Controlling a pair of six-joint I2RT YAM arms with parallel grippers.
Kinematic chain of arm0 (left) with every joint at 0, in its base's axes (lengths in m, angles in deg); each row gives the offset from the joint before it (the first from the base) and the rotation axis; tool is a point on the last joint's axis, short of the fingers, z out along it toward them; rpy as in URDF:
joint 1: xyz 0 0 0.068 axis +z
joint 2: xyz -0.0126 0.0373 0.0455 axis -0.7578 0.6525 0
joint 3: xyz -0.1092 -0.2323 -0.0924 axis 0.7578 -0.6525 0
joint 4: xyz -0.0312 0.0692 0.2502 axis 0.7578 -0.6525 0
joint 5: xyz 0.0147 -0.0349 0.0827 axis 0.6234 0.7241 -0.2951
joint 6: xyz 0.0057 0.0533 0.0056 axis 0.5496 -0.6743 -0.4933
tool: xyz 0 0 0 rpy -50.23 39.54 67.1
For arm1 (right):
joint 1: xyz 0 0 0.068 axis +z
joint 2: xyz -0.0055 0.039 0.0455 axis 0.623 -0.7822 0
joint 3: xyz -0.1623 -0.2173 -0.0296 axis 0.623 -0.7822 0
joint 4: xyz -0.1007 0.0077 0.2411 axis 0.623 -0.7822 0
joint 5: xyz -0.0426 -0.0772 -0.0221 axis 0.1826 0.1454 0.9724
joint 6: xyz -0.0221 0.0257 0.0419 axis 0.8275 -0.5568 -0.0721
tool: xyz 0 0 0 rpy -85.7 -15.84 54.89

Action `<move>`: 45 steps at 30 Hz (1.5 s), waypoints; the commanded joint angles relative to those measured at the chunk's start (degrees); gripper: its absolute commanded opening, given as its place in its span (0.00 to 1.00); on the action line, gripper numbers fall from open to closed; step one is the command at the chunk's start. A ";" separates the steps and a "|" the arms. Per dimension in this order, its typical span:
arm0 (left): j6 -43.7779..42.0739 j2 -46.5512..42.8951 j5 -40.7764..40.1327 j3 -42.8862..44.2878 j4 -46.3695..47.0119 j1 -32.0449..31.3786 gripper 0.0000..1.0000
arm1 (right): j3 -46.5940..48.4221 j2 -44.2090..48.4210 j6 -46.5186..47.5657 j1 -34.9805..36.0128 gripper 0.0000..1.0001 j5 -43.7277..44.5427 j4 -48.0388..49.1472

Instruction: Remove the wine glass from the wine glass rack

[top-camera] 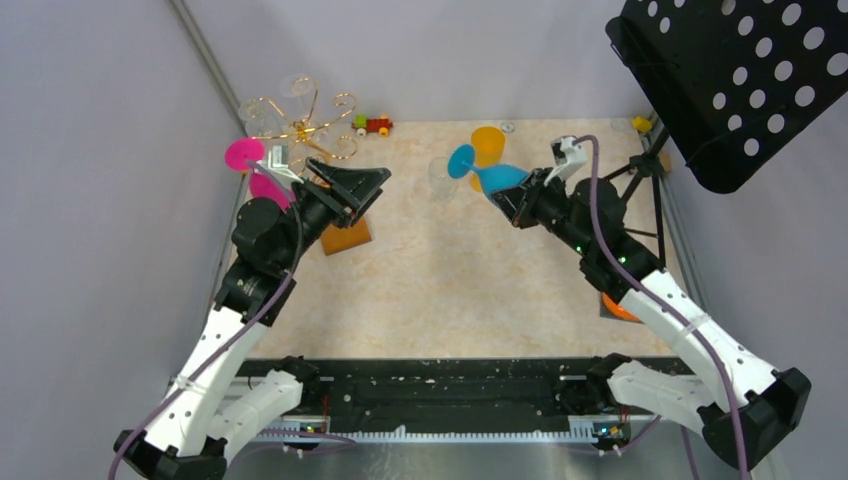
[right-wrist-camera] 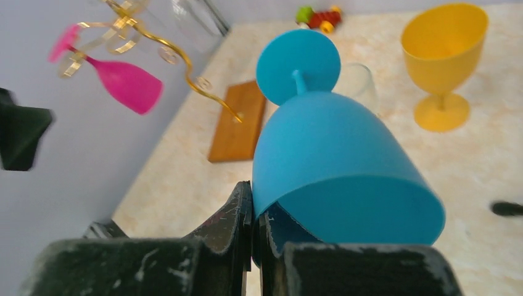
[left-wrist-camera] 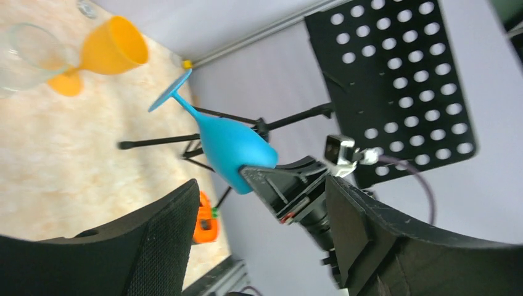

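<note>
The gold wire rack stands at the back left on its brown wooden base. A pink wine glass hangs from it, and clear glasses hang higher up. My right gripper is shut on the rim wall of a blue wine glass and holds it tilted above the table, away from the rack. The right wrist view shows this grip, the blue glass, the pink glass and the rack. My left gripper is open and empty beside the rack; the left wrist view shows its jaws wide apart.
A yellow goblet and a clear glass stand at the back middle. A toy train lies by the back wall. A black perforated music stand on a tripod fills the right. An orange object lies under the right arm.
</note>
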 commanded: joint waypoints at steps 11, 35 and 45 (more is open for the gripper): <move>-28.96 -2.65 -8.23 9.41 -19.75 0.12 0.77 | 28.66 -24.96 21.91 -0.23 0.00 8.50 -42.12; -37.10 -3.22 -15.49 11.86 -27.63 0.19 0.78 | 43.20 -48.25 24.84 -0.23 0.08 15.47 -51.40; -35.63 -0.90 -13.37 11.97 -25.37 0.22 0.79 | 45.07 -49.15 24.15 -0.23 0.26 15.20 -52.20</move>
